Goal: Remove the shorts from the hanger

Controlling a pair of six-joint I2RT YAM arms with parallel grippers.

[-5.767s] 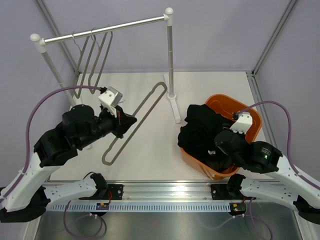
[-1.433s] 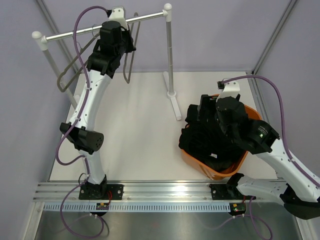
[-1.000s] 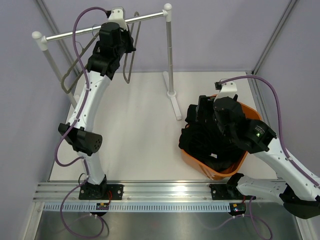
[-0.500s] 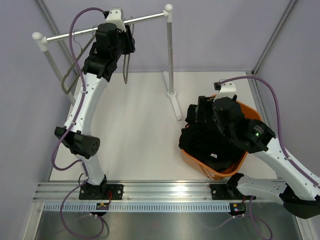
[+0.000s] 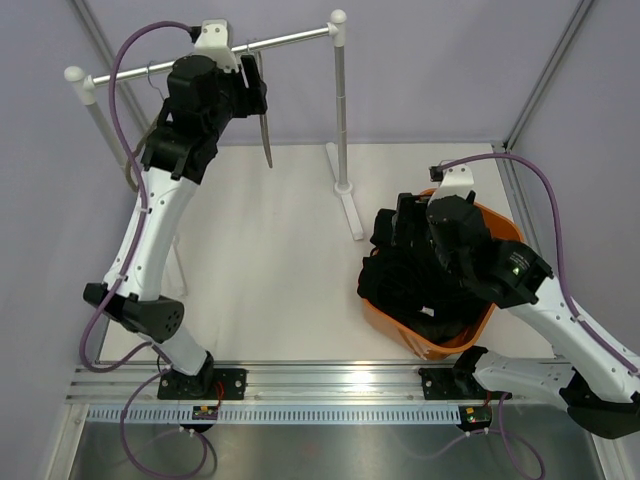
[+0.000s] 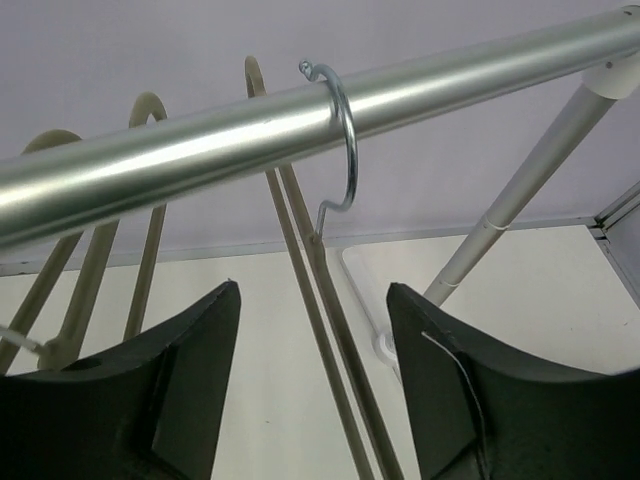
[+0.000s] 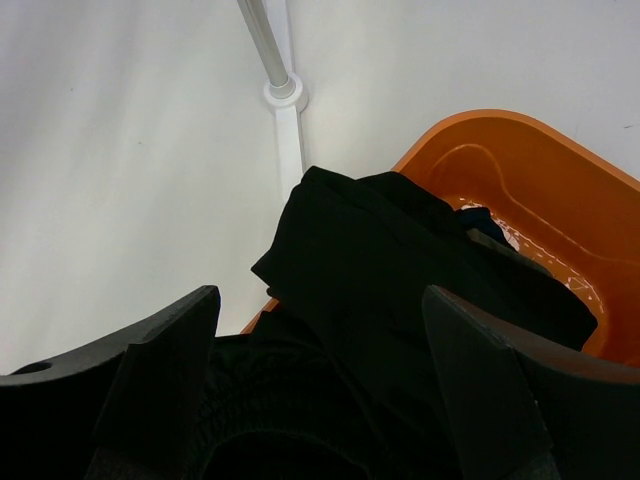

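Left claw (image 6: 310,300) gapes open w/ nothing in it, just under the bare hanger (image 6: 347,150) hooked on the rail (image 6: 150,165), right claw (image 7: 318,300) open too over the shorts (image 7: 400,290) heaped in the orange bin (image 7: 520,135), so hanging it up looks done, nxt prob. just back both arms clear.

The white table (image 5: 270,270) carried two items. The rack's right post stood on a flat white foot (image 5: 347,205) near the table's far centre. An orange basket (image 5: 500,235) sat on the right side, near that foot but apart from it.
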